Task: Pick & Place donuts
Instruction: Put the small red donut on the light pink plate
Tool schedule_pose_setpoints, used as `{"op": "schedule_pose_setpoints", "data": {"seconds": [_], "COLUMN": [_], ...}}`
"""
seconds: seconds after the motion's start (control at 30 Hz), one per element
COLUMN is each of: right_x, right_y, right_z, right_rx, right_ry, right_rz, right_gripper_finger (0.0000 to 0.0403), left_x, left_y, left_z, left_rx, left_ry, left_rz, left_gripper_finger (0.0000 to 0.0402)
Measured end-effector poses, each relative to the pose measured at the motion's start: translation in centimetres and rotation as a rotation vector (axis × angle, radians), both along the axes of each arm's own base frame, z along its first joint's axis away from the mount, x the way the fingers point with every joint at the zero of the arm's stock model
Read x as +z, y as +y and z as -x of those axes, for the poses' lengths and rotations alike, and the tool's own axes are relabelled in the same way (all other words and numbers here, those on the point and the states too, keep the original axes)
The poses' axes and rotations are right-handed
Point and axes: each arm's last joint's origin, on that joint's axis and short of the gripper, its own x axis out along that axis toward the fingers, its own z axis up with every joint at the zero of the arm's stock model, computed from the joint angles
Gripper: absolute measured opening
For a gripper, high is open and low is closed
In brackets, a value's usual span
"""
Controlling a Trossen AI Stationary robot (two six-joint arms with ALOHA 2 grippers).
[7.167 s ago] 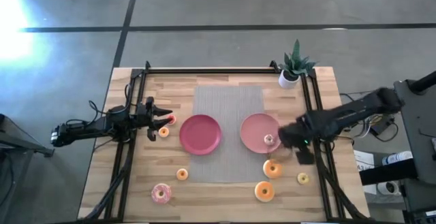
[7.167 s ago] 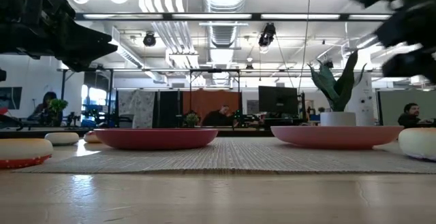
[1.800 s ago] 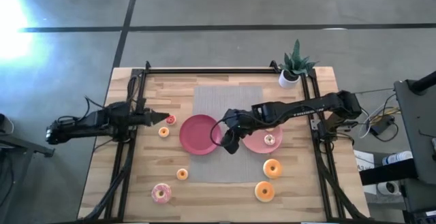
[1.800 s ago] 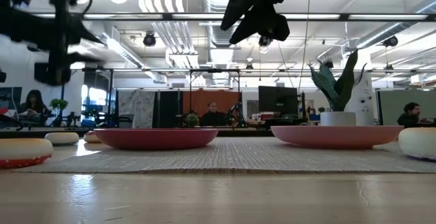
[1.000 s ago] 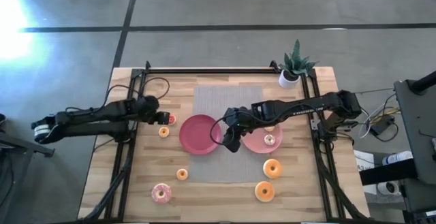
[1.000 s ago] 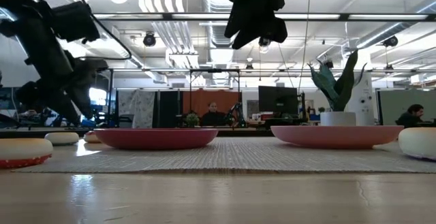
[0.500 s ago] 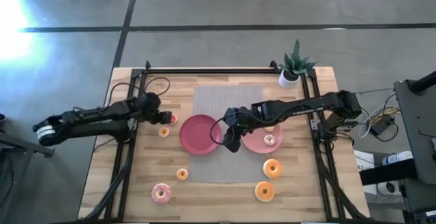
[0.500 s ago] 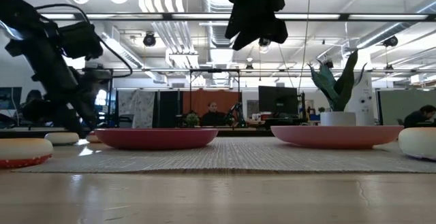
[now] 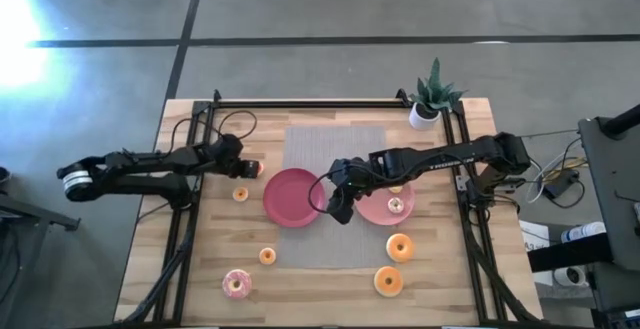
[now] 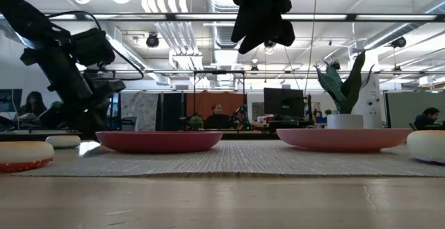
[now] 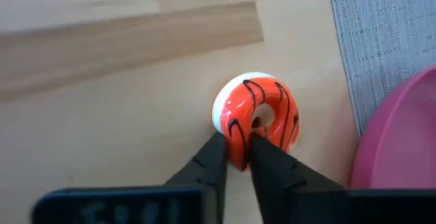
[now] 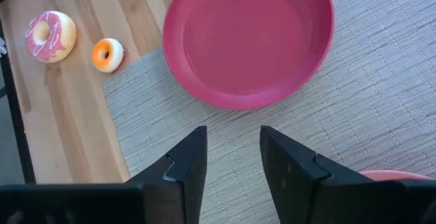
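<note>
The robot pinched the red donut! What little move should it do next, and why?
Probably lift it a little, then carry it toward the empty pink plate. The left gripper is shut on the red donut, which seems tilted up on the wood just beside that plate. The right gripper hangs open above the mat.

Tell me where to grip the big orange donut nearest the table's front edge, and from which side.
Grip the large orange-iced ring donut across its ring wall, one finger in the hole, one outside, coming straight down. It lies flat on the wooden table, and nothing touches it, so any side of the ring would probably do.
</note>
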Motion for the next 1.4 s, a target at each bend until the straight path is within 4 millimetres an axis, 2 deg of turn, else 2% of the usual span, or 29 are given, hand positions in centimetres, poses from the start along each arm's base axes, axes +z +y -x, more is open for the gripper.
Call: {"op": "schedule_pose_setpoints", "data": {"seconds": [0.07, 0.23, 0.4, 0.53, 0.63, 0.73, 1.03, 1.23, 1.4], "right_x": [0.0, 0.2, -0.3, -1.3, -1.8, -2.7, -2.7, -2.9, -3.3], "right_y": [0.0, -0.5, -3.7, -7.0, -9.2, -10.5, -11.0, -11.1, -11.0], "right_z": [0.0, -0.3, -0.6, -1.5, -1.6, -1.2, -1.2, -1.1, -0.9], "right_rx": [0.000, -0.076, -0.268, -0.300, -0.309, -0.356, -0.379, -0.394, -0.399], "right_ry": [-0.003, -0.034, -0.073, -0.240, -0.381, -0.404, -0.442, -0.438, -0.421], "right_rz": [0.000, -0.016, -0.149, -0.329, -0.467, -0.491, -0.494, -0.501, -0.502], "right_gripper_finger": [0.0127, 0.0125, 0.0118, 0.0116, 0.0124, 0.0146, 0.0217, 0.0230, 0.0230], "left_x": [-0.2, 0.5, 4.4, 7.7, 9.3, 10.6, 11.3, 12.4, 12.6], "left_y": [0.2, 0.4, 0.1, -0.9, -1.6, -2.2, -2.1, -2.2, -2.3], "left_z": [-0.2, -0.9, -2.4, -3.5, -4.2, -5.0, -8.5, -11.6, -13.1], "left_rx": [-0.002, -0.029, -0.101, -0.192, -0.242, -0.267, -0.281, -0.346, -0.380], "left_ry": [0.001, -0.110, -0.333, -0.442, -0.483, -0.509, -0.440, -0.458, -0.441], "left_rz": [-0.016, -0.012, -0.050, -0.120, -0.164, -0.191, -0.213, -0.250, -0.256], "left_gripper_finger": [0.0008, 0.0001, 0.0001, 0.0000, 0.0000, 0.0000, 0.0000, 0.0000, 0.0000]}}
